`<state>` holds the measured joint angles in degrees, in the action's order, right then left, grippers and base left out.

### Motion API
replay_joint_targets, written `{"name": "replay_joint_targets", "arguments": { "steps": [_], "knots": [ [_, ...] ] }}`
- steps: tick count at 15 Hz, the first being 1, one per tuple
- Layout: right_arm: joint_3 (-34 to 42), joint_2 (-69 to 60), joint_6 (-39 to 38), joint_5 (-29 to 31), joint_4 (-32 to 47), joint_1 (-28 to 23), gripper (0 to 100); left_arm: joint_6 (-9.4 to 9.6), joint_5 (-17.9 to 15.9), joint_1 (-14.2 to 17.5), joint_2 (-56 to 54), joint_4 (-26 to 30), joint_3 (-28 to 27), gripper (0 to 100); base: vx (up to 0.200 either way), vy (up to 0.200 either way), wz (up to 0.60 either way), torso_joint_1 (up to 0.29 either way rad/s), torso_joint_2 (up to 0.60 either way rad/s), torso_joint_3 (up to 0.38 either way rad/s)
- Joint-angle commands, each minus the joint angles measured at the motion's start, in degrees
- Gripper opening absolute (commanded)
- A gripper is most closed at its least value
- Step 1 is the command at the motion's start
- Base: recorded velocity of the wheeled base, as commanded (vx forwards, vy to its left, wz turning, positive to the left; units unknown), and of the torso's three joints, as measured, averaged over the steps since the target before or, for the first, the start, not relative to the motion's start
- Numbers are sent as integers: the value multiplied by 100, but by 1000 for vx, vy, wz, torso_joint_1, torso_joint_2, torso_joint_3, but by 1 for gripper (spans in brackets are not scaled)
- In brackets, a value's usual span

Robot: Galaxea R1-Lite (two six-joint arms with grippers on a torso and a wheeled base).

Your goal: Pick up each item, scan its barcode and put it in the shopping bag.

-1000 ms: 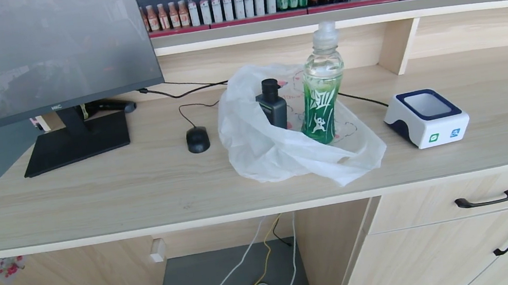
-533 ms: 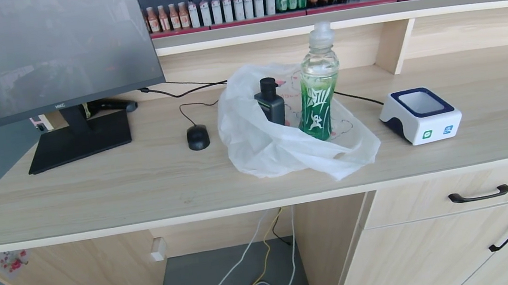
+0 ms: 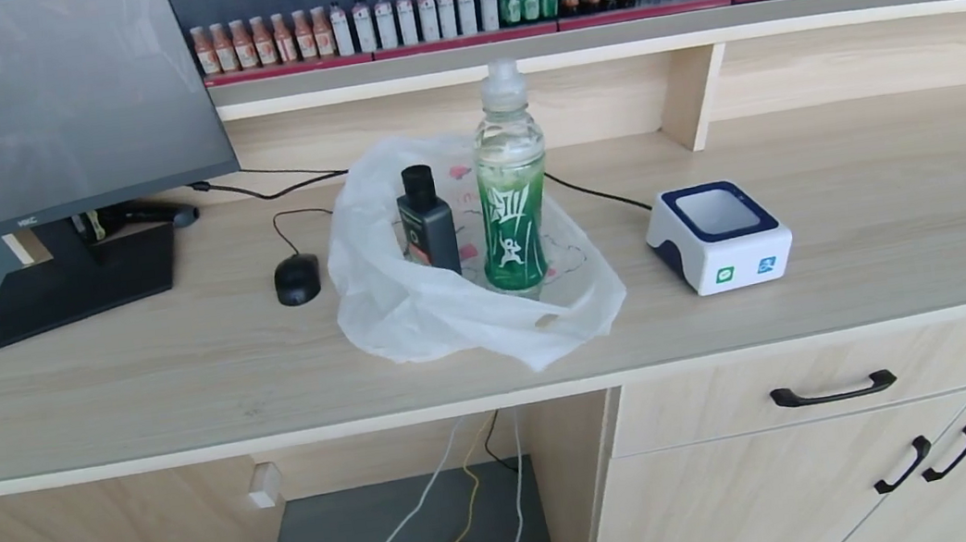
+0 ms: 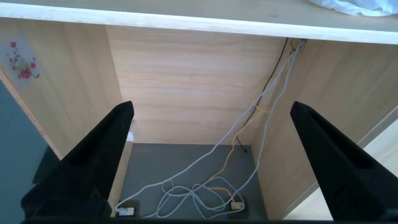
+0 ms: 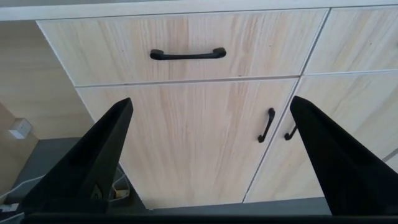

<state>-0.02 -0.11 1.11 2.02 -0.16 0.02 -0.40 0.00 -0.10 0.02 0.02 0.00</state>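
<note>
Evidently the whole robot has moved; both items sit bagged and the task looks finished.
Head view: the whole scene has slid leftward, so nothing itself moved; the green bottle [image 3: 514, 211] and dark bottle [image 3: 429, 227] stand upright inside the shopping bag [image 3: 414, 317] on the worktop [image 3: 132, 373], with the scanner [image 3: 718, 235] just beside it. Left wrist view: the left claw [image 4: 208, 109] hangs below the worktop edge above cables [image 4: 205, 193], fingers apart, empty. Right wrist view: the right claw [image 5: 210, 102] faces a drawer [image 5: 186, 53], fingers apart, empty.

White characters on bottle [image 3: 516, 227]; two icons on scanner [image 3: 718, 237].
</note>
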Motion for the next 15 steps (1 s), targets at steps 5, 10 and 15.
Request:
{"name": "replay_joint_targets", "arguments": {
  "steps": [5,10,15],
  "knots": [
    [2,11,3,0,-2,6,100,-4,0,10,-2,-2,0,100,0,-200,0,-2,4,1],
    [2,11,-5,0,-2,-2,100,-4,0,1,-2,-2,0,100,0,-200,0,-1,2,3],
    [-6,11,-5,0,-2,-2,100,-4,0,10,-2,-2,0,100,0,-200,0,0,4,0]
  ]
}}
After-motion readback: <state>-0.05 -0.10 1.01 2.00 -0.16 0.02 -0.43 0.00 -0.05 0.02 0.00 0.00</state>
